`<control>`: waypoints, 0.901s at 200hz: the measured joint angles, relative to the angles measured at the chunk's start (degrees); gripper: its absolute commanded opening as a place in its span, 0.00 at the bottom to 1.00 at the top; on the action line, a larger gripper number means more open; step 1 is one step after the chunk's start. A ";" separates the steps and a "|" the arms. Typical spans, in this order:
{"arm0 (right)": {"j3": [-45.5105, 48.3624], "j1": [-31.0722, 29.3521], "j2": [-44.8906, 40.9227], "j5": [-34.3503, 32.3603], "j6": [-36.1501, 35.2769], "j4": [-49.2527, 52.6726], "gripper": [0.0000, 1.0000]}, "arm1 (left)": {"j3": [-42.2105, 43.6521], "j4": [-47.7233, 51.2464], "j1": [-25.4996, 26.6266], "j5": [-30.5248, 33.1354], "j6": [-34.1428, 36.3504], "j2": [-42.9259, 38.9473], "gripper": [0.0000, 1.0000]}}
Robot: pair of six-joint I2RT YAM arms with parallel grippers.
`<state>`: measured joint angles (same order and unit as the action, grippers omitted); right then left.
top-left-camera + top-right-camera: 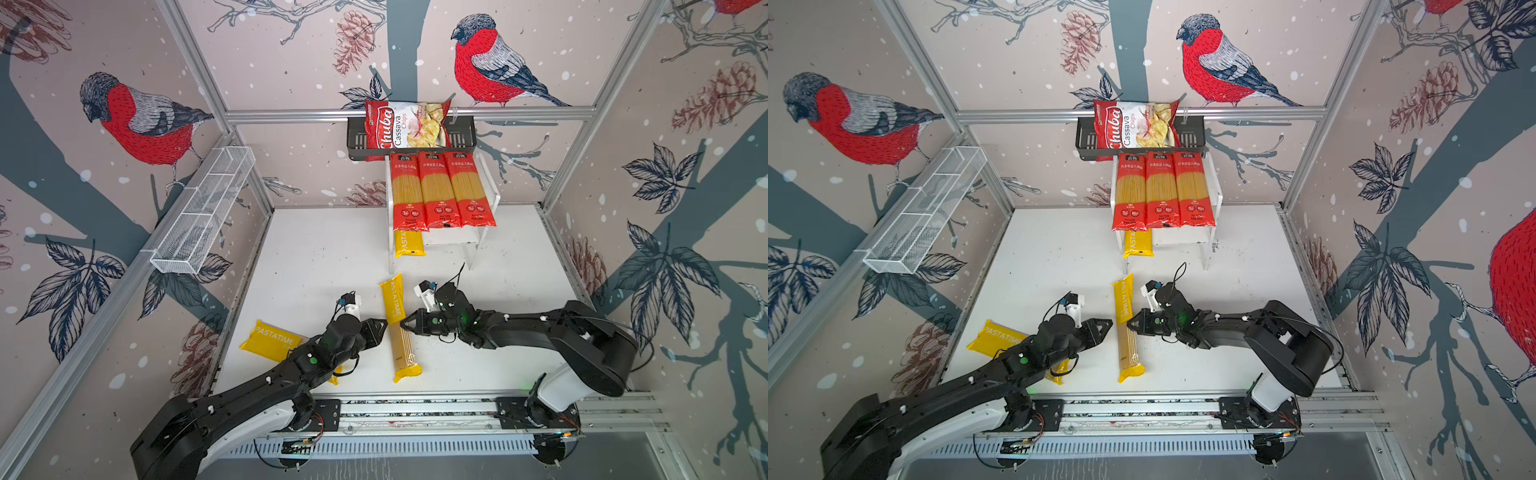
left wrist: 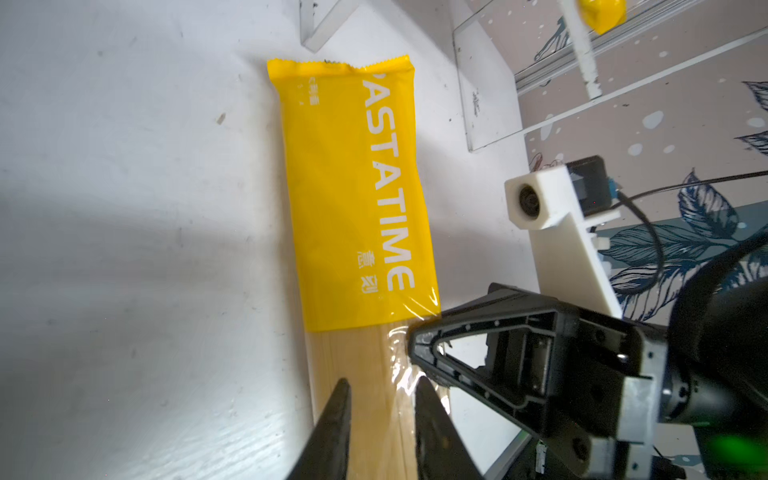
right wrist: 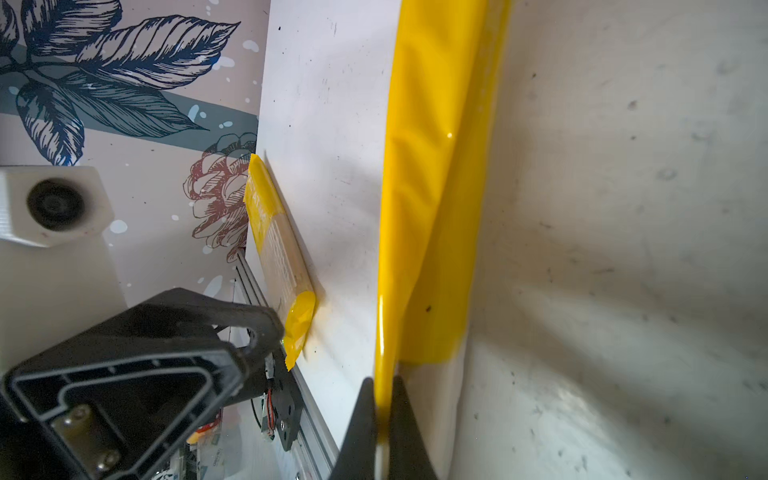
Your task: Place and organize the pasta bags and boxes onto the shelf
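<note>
Now, nearest the front edge, one yellow PASTATIME pack (image 1: 272, 338) lies slantwise on the desk (image 1: 332, 257), partly hidden under the left arm (image 1: 266, 382). Just beyond it, the middle yellow pack (image 1: 402, 351) lies lengthwise, pointing toward the shelf. Both claws meet it from opposite sides, about where the yellow print gives way to clear film. The left claw (image 2: 382, 388) is drawn narrow, with the clear, strand-filled stretch showing between its fingers (image 2: 338, 415), not yet clamped. The right claw (image 3: 382, 384) is pinched tight on a thin yellow fin of wrapper, not on the body of the pack.

I judge this pack fairly light and stiff along its length because of the dry strands, yet brittle: bending or twisting could snap them. The film looks glossy and slick, so a hold on the wrapper alone may slip or tear. The firmer place to take it seems to be across the strand bundle near its middle, where it would balance and not droop at one end. Two holds ought to move together.

Farther off stands the shelf (image 1: 453, 237). A third yellow pack (image 1: 409, 243) juts from the left of its lower board, with bare board beside it. Three red-ended packs (image 1: 440, 191) lie side by side, covering the top board. Behind them, a chips bag (image 1: 405, 124) sits in a black basket (image 1: 461, 137) on the wall.
</note>
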<state>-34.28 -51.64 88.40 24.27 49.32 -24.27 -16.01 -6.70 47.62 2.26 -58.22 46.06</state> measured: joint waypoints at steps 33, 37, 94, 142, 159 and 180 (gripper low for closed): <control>-1.73 0.00 -6.38 -1.99 -6.14 8.39 0.00 | -2.34 2.51 -1.44 0.24 3.30 -3.58 0.39; -1.86 0.04 -6.99 -2.25 -6.75 8.98 0.00 | -2.45 2.56 -1.79 -0.09 3.76 -3.85 0.40; -2.16 0.48 -15.58 -3.21 -14.62 13.16 0.00 | 2.01 -5.62 -8.52 -8.31 7.21 -7.17 0.65; -1.05 1.22 -20.81 -1.18 -16.13 11.17 0.00 | 4.74 -17.22 -10.82 -13.53 7.58 -7.43 0.73; -0.90 1.46 -21.18 -0.33 -16.11 10.60 0.00 | 5.07 -21.31 -10.86 -15.15 7.56 -6.08 0.77; -0.85 1.79 -21.29 1.07 -15.85 9.57 0.00 | 5.57 -25.68 -10.88 -17.14 7.50 -3.32 0.82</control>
<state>-35.14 -49.84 67.11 25.34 33.47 -14.70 -10.44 -32.38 36.73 -14.87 -50.72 42.74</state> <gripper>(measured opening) 0.076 0.800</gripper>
